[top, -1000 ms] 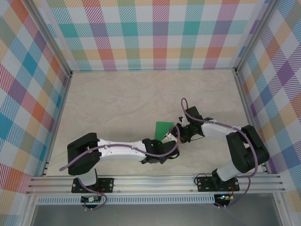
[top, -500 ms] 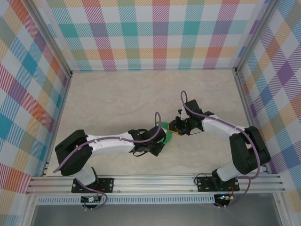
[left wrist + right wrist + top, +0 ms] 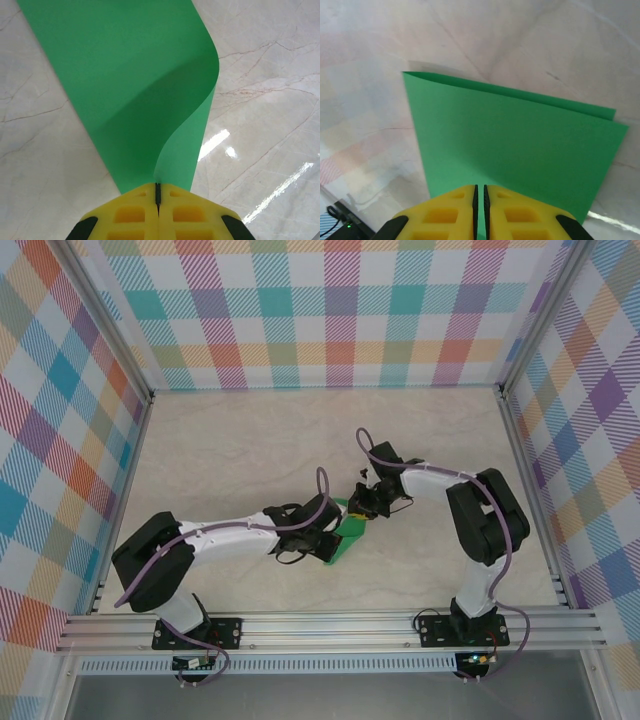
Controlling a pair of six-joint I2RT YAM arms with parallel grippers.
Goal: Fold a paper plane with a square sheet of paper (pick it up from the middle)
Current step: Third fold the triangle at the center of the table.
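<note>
While left gripper [image 3: 157, 189] pinches an edge and right gripper [image 3: 479, 189] is slightly open, curled green sheet [image 3: 348, 532] spans between them.

The square sheet of paper [image 3: 145, 75] is thin green paper, smooth and unmarked, with a soft satin look where it curves. Under the sheet, the table [image 3: 265, 125] is pale and marble-patterned, polished and glossy, with bright glints. At the sheet's edge, the left gripper [image 3: 158, 192] and the right gripper [image 3: 479, 192] are matt yellow moulded plastic with black corners. Beyond the sheet, the walls [image 3: 320, 310] look matt and checked.
</note>
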